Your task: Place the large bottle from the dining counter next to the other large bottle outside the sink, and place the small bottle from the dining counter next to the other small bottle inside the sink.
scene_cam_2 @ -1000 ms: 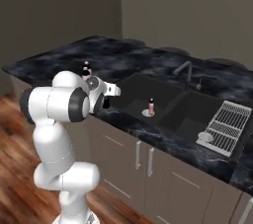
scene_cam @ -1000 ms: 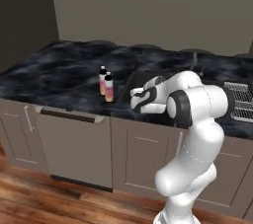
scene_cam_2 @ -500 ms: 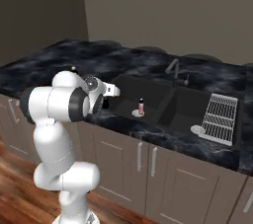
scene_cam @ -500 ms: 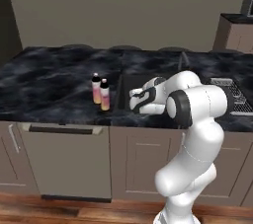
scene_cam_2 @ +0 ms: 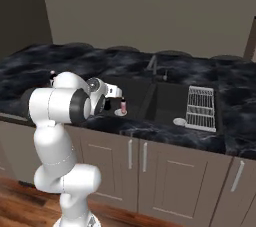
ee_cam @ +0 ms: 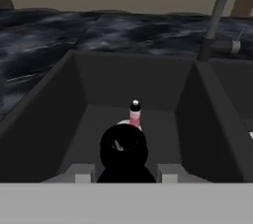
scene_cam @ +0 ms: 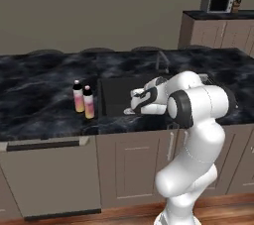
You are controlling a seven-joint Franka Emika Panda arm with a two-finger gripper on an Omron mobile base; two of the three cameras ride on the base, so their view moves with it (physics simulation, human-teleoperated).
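My gripper (ee_cam: 123, 172) is shut on the small bottle (ee_cam: 123, 150), a tiny black one seen from its top in the hand view. The hand (scene_cam: 144, 101) hovers over the near rim of the sink (scene_cam: 117, 93). Inside the basin, straight ahead of the held bottle, the other small bottle (ee_cam: 135, 112) (scene_cam_2: 123, 106) stands upright, pink with a dark cap. On the counter just left of the sink, two large pink-yellow bottles (scene_cam: 78, 96) (scene_cam: 89, 102) stand side by side. The dining counter is out of view.
A dark curved faucet (scene_cam: 159, 61) (ee_cam: 220, 8) rises behind the sink. The ribbed drain rack (scene_cam_2: 201, 107) lies over the right basin. A microwave (scene_cam: 217, 2) sits on a far cabinet at the right. Cabinet doors run below the counter's front edge.
The base has driven, so the whole scene has shifted and the sink now lies straight ahead. The gripper has kept its hold on the black bottle.
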